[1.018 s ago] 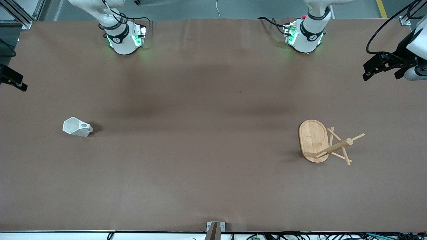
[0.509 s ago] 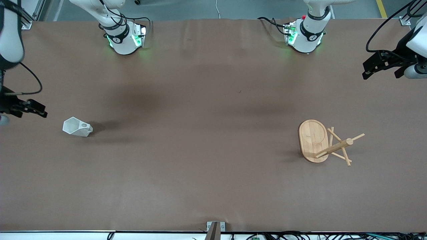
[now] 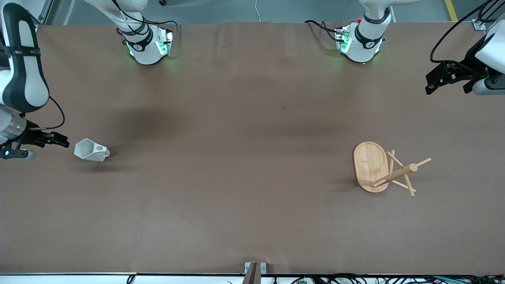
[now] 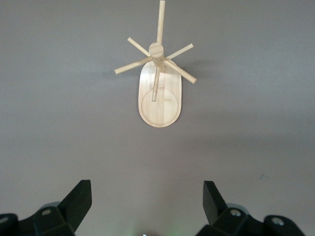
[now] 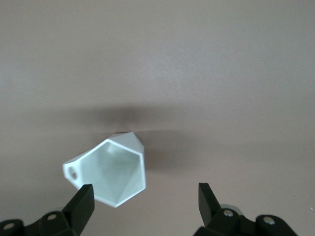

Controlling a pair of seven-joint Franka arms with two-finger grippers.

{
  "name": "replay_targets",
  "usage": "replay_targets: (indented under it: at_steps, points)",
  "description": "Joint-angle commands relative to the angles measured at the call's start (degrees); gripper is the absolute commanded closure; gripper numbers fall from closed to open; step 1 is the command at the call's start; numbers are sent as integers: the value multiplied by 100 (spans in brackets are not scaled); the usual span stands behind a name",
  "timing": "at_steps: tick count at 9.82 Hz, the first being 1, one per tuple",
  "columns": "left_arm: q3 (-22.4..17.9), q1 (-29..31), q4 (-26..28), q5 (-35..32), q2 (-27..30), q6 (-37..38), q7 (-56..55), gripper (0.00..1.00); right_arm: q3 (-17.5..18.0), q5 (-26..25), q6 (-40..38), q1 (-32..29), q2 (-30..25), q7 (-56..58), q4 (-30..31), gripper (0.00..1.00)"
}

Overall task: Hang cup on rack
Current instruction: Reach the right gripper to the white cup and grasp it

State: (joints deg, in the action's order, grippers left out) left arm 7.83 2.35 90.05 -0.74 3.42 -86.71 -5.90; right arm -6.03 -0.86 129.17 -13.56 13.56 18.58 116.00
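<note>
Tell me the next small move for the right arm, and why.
Probably ease the right gripper on toward the cup until its open fingers straddle it. The cup stands upright, untouched, beside that gripper, and the rack holds nothing. The left gripper, open, waits above the table near the rack.

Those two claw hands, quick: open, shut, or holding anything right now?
Left gripper: open, empty, up over the table with the light bamboo mug rack ahead.
Right gripper: open, empty, beside the small white faceted cup.
</note>
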Motion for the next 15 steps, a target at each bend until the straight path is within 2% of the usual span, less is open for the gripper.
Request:
replay_targets:
  at_steps: [1,4,8,9,10,11,12,15]
  points:
    - [17,3,39,66,-131,76,-43,0,93,-2,257,-76,137,111,256,7]
    - [121,11,21,74,-96,75,-43,0,102,-2,581,-94,375,154,414,10]
    - [148,3,65,74,-78,76,-43,0,128,7,855,-102,717,172,397,31]
    - [148,3,48,74,-78,76,-43,0,128,103,855,-94,753,172,388,52]
    - [148,3,56,74,-87,67,-43,0,128,295,838,-76,753,163,379,83]
    - [148,3,56,74,-96,58,-43,0,128,410,837,-76,753,163,362,97]
    - [148,3,48,66,-105,32,-43,0,128,412,837,-76,753,172,344,100]
    - [140,11,48,57,-105,32,-43,0,137,412,750,-32,509,155,292,100]
